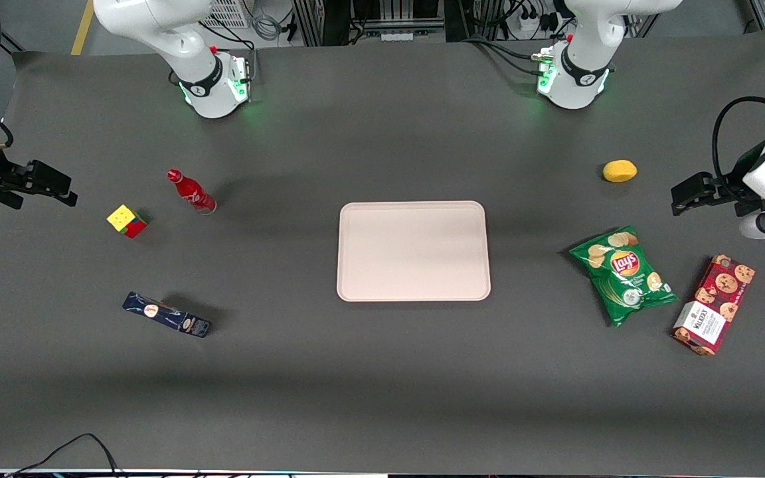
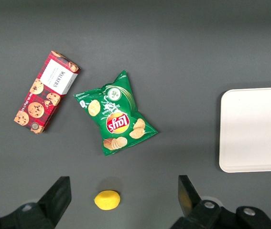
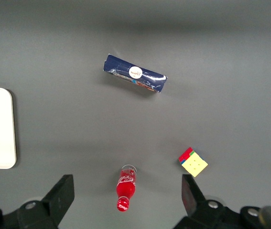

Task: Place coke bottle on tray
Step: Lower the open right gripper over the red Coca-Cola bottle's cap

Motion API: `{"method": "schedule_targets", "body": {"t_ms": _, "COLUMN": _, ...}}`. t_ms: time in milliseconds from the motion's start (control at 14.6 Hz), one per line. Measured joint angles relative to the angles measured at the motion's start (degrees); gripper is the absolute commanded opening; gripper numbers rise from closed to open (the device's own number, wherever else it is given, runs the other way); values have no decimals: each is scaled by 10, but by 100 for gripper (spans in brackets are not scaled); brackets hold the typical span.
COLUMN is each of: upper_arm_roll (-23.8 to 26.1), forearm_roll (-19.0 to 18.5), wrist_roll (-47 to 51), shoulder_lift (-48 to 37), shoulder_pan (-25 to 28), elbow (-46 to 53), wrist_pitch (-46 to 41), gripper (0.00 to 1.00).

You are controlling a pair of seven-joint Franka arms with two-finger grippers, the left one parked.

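The gray table (image 1: 382, 372) holds an empty tray (image 1: 413, 251). The bottle (image 1: 191, 191) stands apart, so the gripper (image 3: 125, 200) waits high above the table, fingers wide apart.

On the table (image 1: 382, 398): one coke bottle (image 1: 192, 190), one tray (image 1: 413, 251), one puzzle cube (image 1: 127, 221), one dark blue box (image 1: 167, 315), one lemon (image 1: 619, 171), one green crisp bag (image 1: 623, 273), one red biscuit box (image 1: 714, 304). My gripper (image 3: 128, 200), one, hangs open high above the table.

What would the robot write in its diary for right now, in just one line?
phase: before grasp | coke bottle: upright on table, beside puzzle cube | tray: nothing on it | gripper: open, high above table, not touching
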Motion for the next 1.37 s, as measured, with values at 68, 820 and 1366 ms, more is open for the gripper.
{"method": "schedule_targets", "body": {"t_ms": 68, "upper_arm_roll": 0, "forearm_roll": 0, "wrist_roll": 0, "shoulder_lift": 0, "shoulder_pan": 0, "elbow": 0, "wrist_pitch": -1, "gripper": 100}}
{"method": "schedule_targets", "body": {"t_ms": 820, "upper_arm_roll": 2, "forearm_roll": 10, "wrist_roll": 0, "shoulder_lift": -16, "shoulder_pan": 0, "elbow": -71, "wrist_pitch": 8, "gripper": 100}}
{"method": "schedule_targets", "body": {"t_ms": 1366, "upper_arm_roll": 34, "forearm_roll": 11, "wrist_roll": 0, "shoulder_lift": -164, "shoulder_pan": 0, "elbow": -392, "wrist_pitch": 209, "gripper": 100}}
